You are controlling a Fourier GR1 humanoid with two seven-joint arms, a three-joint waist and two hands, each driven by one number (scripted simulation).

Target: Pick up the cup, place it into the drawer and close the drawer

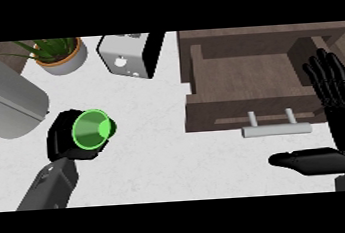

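In the head view, the left hand (69,137) has its fingers curled round the green cup (93,130), holding it tilted above the white tabletop (170,158), mouth facing the camera, likely ready to be carried across. The open wooden drawer (250,71) lies well to the right of those fingers. The right hand (337,123) rests beside the drawer's handle (275,129), fingers straight, thumb out, holding nothing.

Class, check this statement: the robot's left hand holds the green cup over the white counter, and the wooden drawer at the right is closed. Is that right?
One detail is wrong. The head view shows the drawer pulled open, its inside bare wood. The rest stands: the left hand holds the green cup over the white counter.
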